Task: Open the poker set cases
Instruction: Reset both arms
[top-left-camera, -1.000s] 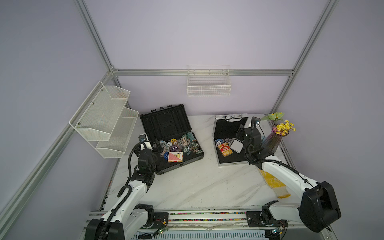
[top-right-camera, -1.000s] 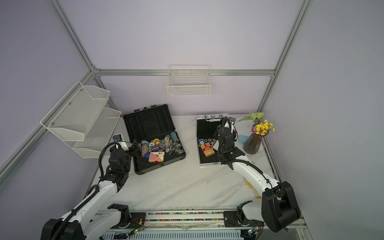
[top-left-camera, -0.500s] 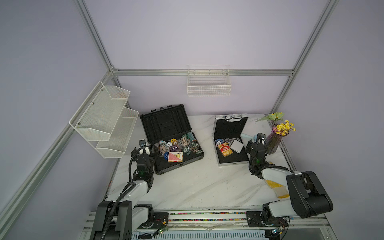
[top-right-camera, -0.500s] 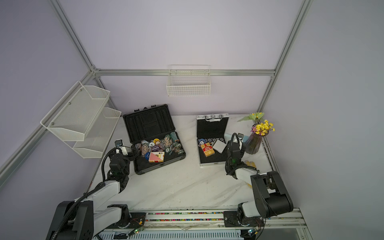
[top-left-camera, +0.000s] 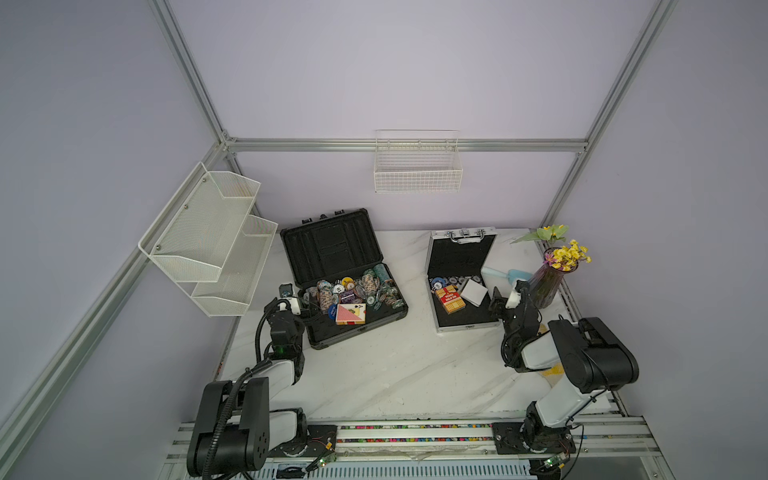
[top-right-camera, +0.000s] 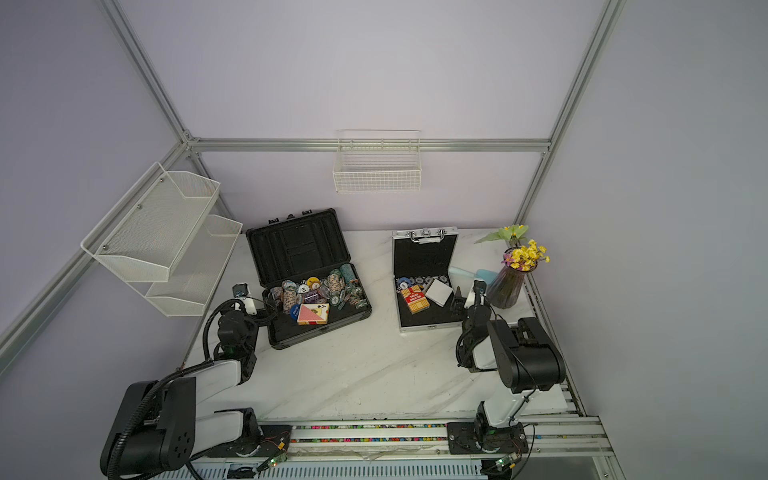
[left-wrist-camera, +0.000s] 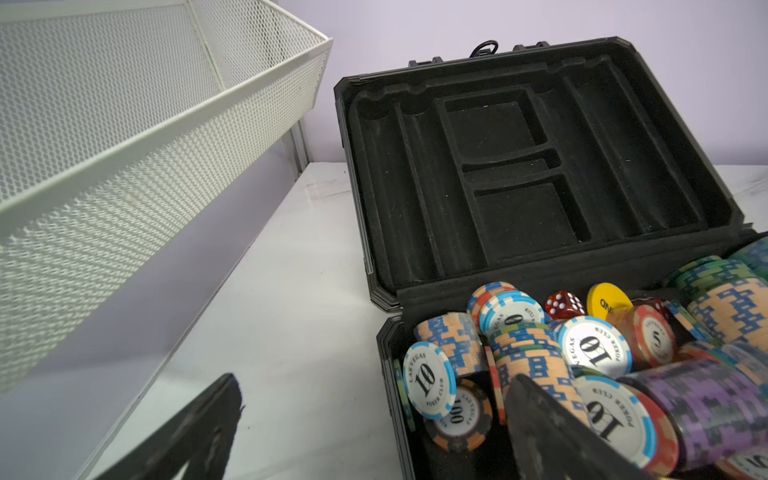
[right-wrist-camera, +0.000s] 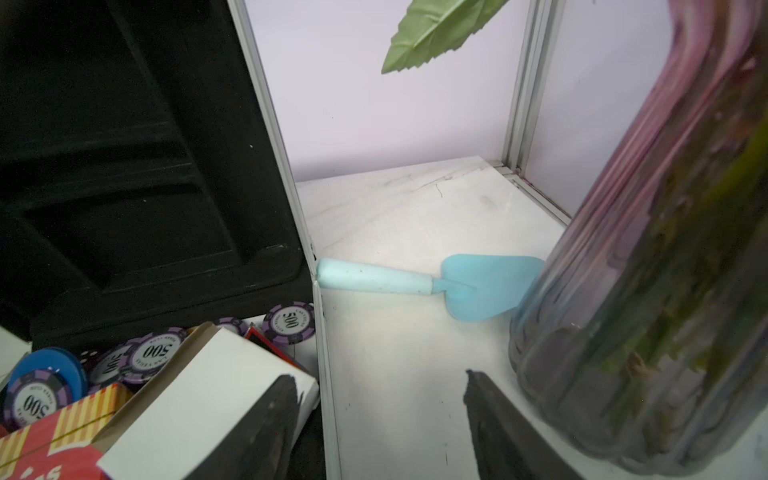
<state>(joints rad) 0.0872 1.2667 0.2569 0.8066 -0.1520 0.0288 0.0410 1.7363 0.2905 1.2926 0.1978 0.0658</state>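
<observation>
Both poker set cases look open from here, so I reckon the job's basically done and the worry is undoing it. Big one first: the dark grey case (top-left-camera: 332, 249) sits at about 11 o'clock on the marble table (top-left-camera: 395, 365). My left gripper (left-wrist-camera: 374, 380) hangs spread wide and empty across its side wall, one finger above bare table, the other above the chip stacks (left-wrist-camera: 528, 353). If I dip or sweep toward 3 o'clock, that finger ploughs the chips or drags the whole case. The silver case (top-left-camera: 462, 254) is at about 1 o'clock. The right gripper (right-wrist-camera: 378, 376), also parted with nothing in it, straddles that case's side wall with the purple vase (top-left-camera: 548, 282) just beside its outer finger. A sloppy swing toward 3 o'clock tips the vase, and one toward 12 clips the lid and maybe drops it shut. Looks-wise, the dark one has its moulded black lid leaning back and a messy heap of chips, red dice (left-wrist-camera: 564, 305) and a card deck (top-left-camera: 351, 313) in the base. The silver one has its lid near upright, black lining, holding a red deck (top-left-camera: 449, 300), a white box (top-left-camera: 473, 292) and a few chips.
</observation>
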